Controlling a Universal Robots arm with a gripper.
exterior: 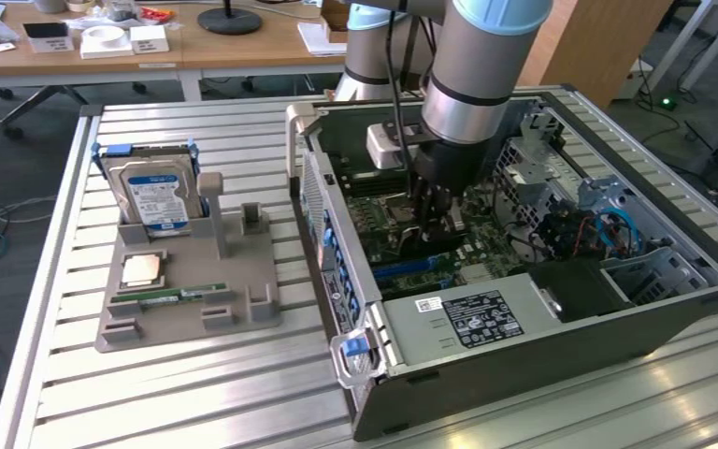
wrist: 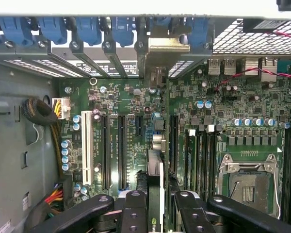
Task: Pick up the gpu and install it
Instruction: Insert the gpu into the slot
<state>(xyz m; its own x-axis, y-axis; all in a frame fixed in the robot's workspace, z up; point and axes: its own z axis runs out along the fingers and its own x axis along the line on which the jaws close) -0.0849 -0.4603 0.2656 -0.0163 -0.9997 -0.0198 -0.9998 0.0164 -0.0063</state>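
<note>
Your gripper [exterior: 440, 213] is down inside the case [exterior: 509, 351], its fingers [wrist: 134, 208] pinched narrow on the gpu [wrist: 156, 177]. The card stands on edge between them over the long slots of the board [wrist: 121, 99], with its bracket [wrist: 167, 46] at the rear wall beside the blue latches [wrist: 87, 29]. Whether it is seated, you cannot tell. In the exterior view, at nine o'clock from the case, the grey holder [exterior: 240, 318] carries the hard drive [exterior: 153, 192] upright — the RAM stick [exterior: 169, 297] lies flat.
</note>
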